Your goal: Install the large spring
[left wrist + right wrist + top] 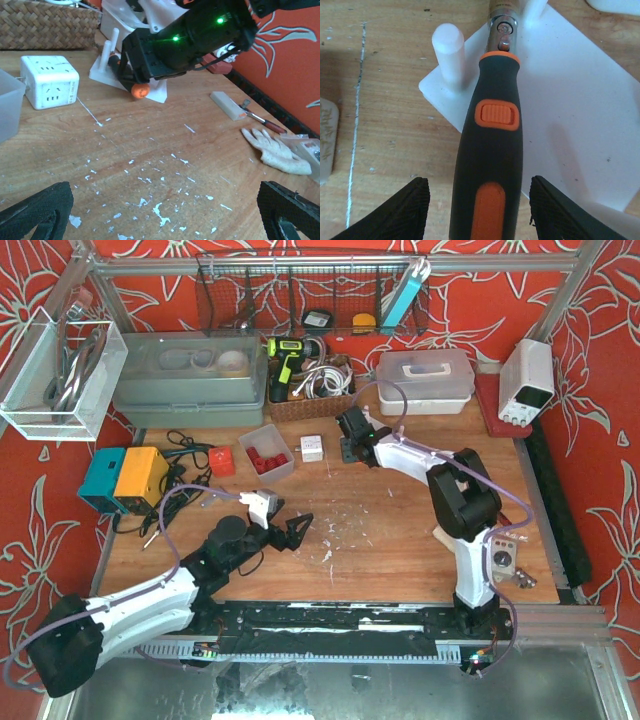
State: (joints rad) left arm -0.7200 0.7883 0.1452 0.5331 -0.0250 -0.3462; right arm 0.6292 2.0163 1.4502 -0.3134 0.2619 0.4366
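A black tool with orange buttons [495,150] lies on a white base plate [580,110] with upright white pegs [449,50]. Its metal tip points away, at the top edge of the right wrist view. My right gripper [480,210] is open and straddles the handle, with a gap on each side. In the top view it [352,435] is at the back middle of the table. My left gripper [162,215] is open and empty above bare wood, nearer the front [288,523]. From there I see the tool's orange end [140,90] under the right arm. No large spring is clearly visible.
A white socket cube [50,80] and a clear bin of red parts [266,452] sit left of the plate. A wicker basket [45,22] is behind. A white glove [275,150] and a small white bar [227,105] lie to the right. A yellow-teal device [125,478] is far left.
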